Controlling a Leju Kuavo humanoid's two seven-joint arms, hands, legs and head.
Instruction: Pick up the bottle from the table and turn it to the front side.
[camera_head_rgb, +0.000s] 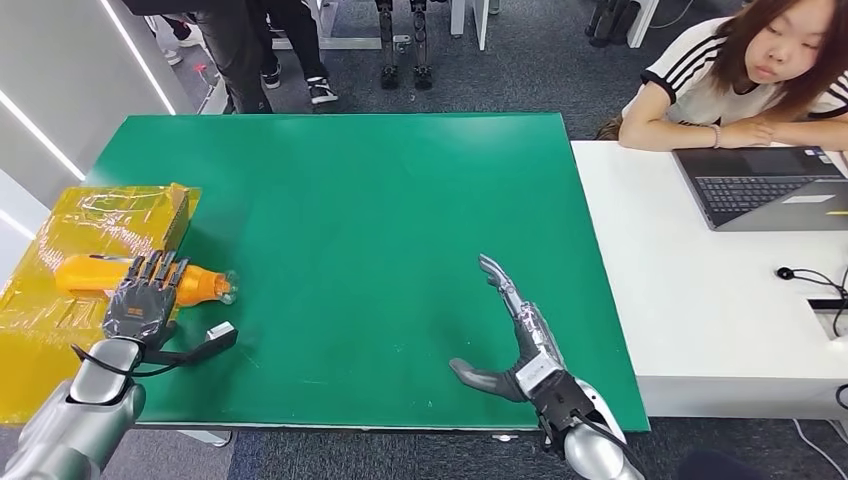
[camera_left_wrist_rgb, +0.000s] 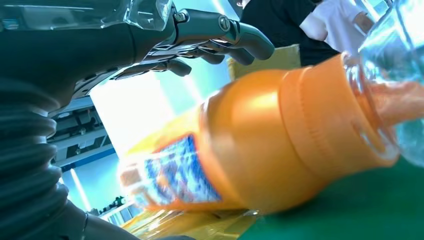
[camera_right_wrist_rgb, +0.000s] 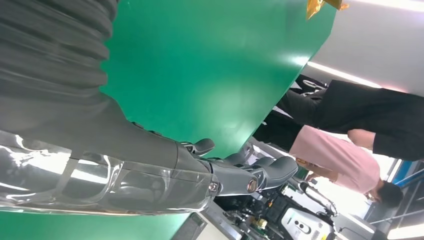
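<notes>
An orange bottle (camera_head_rgb: 205, 283) lies on its side at the left edge of the green table (camera_head_rgb: 380, 210), its clear neck end pointing right and its base over the yellow wrapped box. My left hand (camera_head_rgb: 145, 300) is spread just over the bottle's middle, fingers (camera_head_rgb: 160, 268) across it and thumb out toward the table. In the left wrist view the bottle (camera_left_wrist_rgb: 260, 145) with its blue label lies below the fingers (camera_left_wrist_rgb: 215, 35), with a gap between them. My right hand (camera_head_rgb: 515, 335) is held open well above the green table near the front edge, holding nothing; in the right wrist view this hand (camera_right_wrist_rgb: 150, 170) is over the green top.
A yellow tape-wrapped box (camera_head_rgb: 110, 215) sits at the table's left side. To the right stands a white table (camera_head_rgb: 690, 300) with a laptop (camera_head_rgb: 770, 185) and cables, and a person (camera_head_rgb: 740, 75) leans on it. People's legs (camera_head_rgb: 260, 40) stand beyond the far edge.
</notes>
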